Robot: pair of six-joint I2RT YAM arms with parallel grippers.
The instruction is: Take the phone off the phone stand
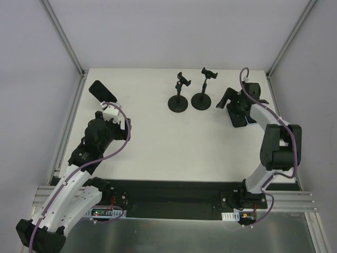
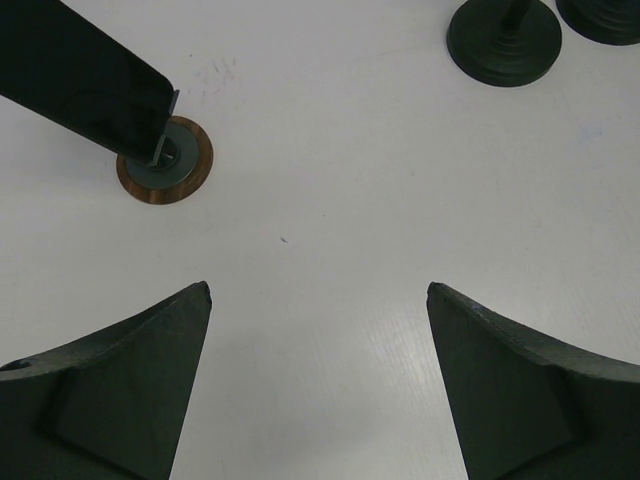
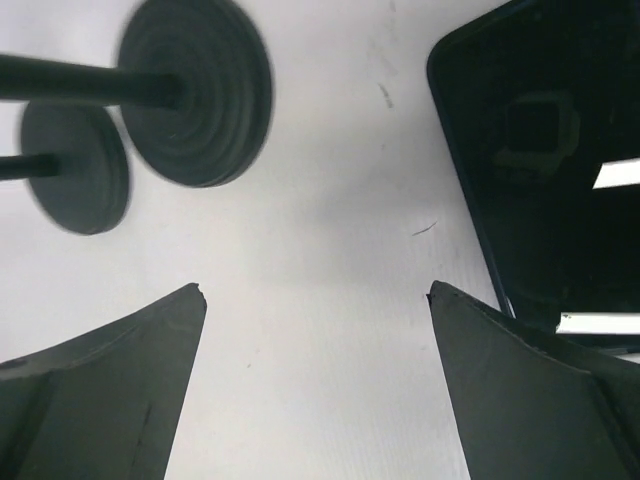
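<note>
A black phone (image 1: 102, 91) sits tilted at the far left, held on a small stand; in the left wrist view the phone (image 2: 80, 80) rests on a stand with a round brown base (image 2: 165, 163). My left gripper (image 1: 111, 110) is open and empty just in front of it, its jaws (image 2: 318, 290) wide apart over bare table. My right gripper (image 1: 227, 100) is open and empty at the far right (image 3: 315, 288). A second black phone (image 3: 560, 170) lies flat on the table to the right of it, also seen in the top view (image 1: 238, 117).
Two black stands with round bases and empty clamps stand at the far middle (image 1: 178, 100) (image 1: 201, 97); their bases show in the right wrist view (image 3: 200, 90) (image 3: 75, 165) and in the left wrist view (image 2: 503, 38). Aluminium frame posts (image 1: 66, 47) border the white table.
</note>
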